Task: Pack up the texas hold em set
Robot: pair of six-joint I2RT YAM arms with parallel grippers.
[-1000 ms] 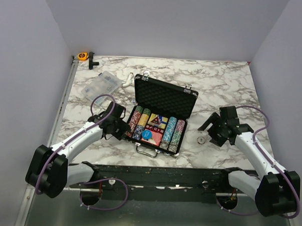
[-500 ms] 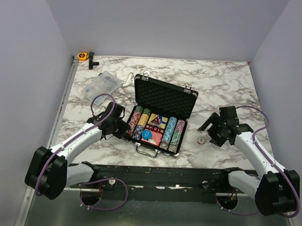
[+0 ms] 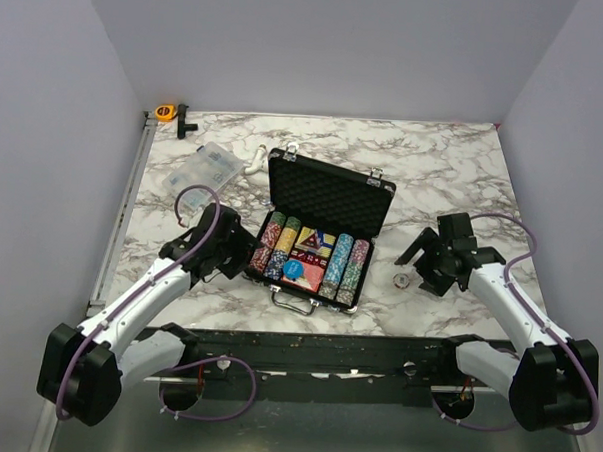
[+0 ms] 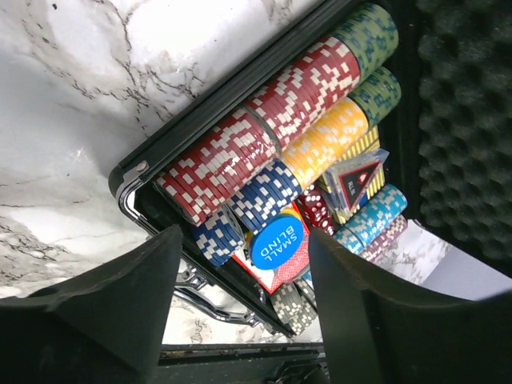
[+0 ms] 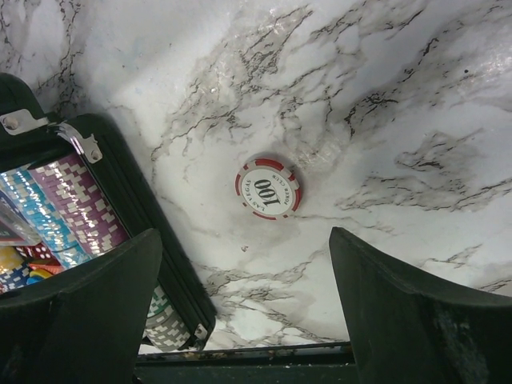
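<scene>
A: Where is the black briefcase [image 3: 328, 199]?

B: It stands on the marble table [image 3: 434, 162] with its lid raised. Its near corner lies just beyond the left gripper [image 4: 244, 238], whose jaws are spread and hold nothing.

A: And the chip rows [image 4: 268, 132]?

B: They are packed in the tray, running away from that gap. The blue disc [image 4: 278, 244] rests on the red card deck [image 4: 276, 278], straight ahead of those jaws.

A: The right gripper [image 5: 246, 236]?

B: Its jaws are wide apart and empty. One loose chip [image 5: 268, 187] marked 100 lies flat on the marble ahead of the gap, with a corner of the case beyond one finger.
</scene>
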